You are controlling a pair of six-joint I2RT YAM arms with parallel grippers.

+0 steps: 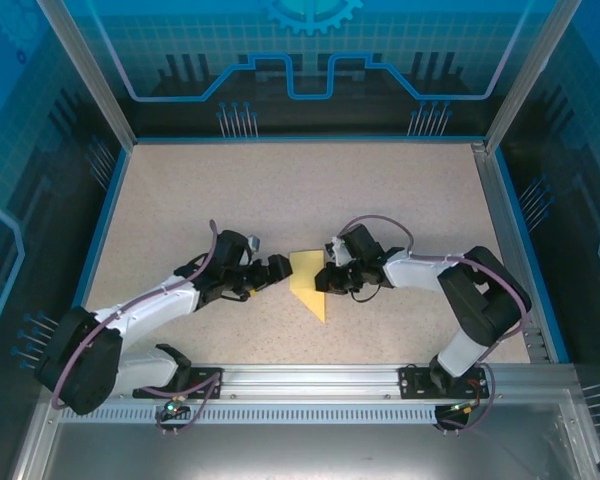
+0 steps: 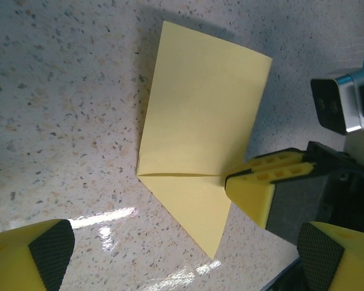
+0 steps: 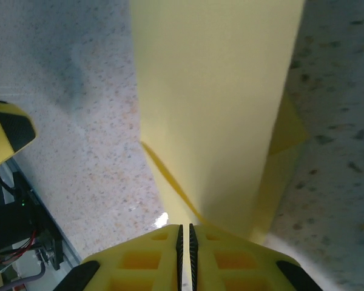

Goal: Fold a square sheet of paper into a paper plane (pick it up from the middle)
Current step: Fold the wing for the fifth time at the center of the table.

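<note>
While R fingers (image 3: 151, 257) clamp folded sheet (image 2: 200, 109) on speckled table (image 2: 60, 91), L fingers (image 2: 24, 257) gape empty beside.

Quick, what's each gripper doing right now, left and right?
Left gripper: open, holding nothing, just beside the yellow paper.
Right gripper: closed, pinching the edge of the yellow paper.

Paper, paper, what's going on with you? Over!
Right fingers shut on paper edge. Left fingers open, close by, off it. Paper partly folded, lying on table. Nothing in the way.
</note>
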